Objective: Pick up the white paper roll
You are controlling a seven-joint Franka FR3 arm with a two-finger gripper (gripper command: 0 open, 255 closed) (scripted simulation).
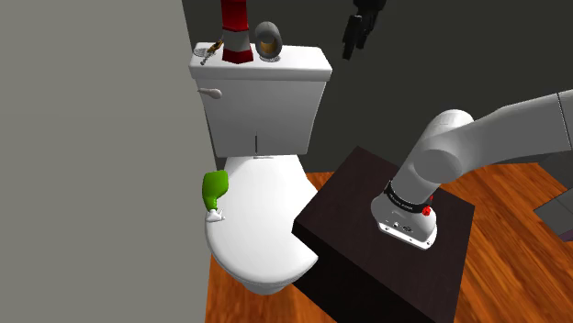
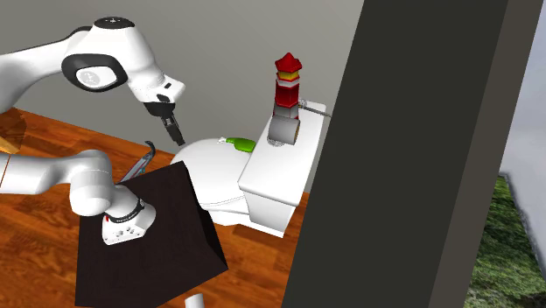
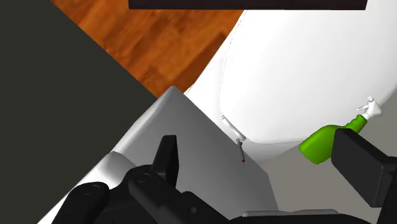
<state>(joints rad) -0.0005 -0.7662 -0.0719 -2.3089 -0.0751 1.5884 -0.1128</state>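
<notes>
- Far left in the shoulder view I had a plain grey wall (image 1: 92,165), and the white toilet (image 1: 266,229) sat snug against it.
- On the left edge of the closed seat lid lay a green spray bottle (image 1: 215,189), with its white nozzle toward the front of the bowl.
- Up on the tank lid (image 1: 303,62), starting at its left end, was a small brownish thing (image 1: 213,47) that I couldn't make out.
- Next to that stood a red-and-white striped tower (image 1: 234,32), kind of a lighthouse shape.
- Just right of the tower was the paper roll (image 1: 267,41). It rendered dark grey rather than white, and its round end faced the shoulder camera. It sat on the tank lid, right beside the tower. In the second exterior view it was the grey cylinder (image 2: 283,131) at the tower's foot.
- Further right, the black gripper (image 1: 350,50) hung in front of the dark wall, past the tank's right end and apart from the roll.
- In the wrist view the gripper's (image 3: 257,135) jaws were spread wide with nothing between them — I only had the tank corner, the seat lid and the green bottle in front of them.
- Lower right was the dark box stand (image 1: 349,248) with the white arm (image 1: 459,147) rising off it, and a wooden floor (image 1: 514,206) beyond.
</notes>
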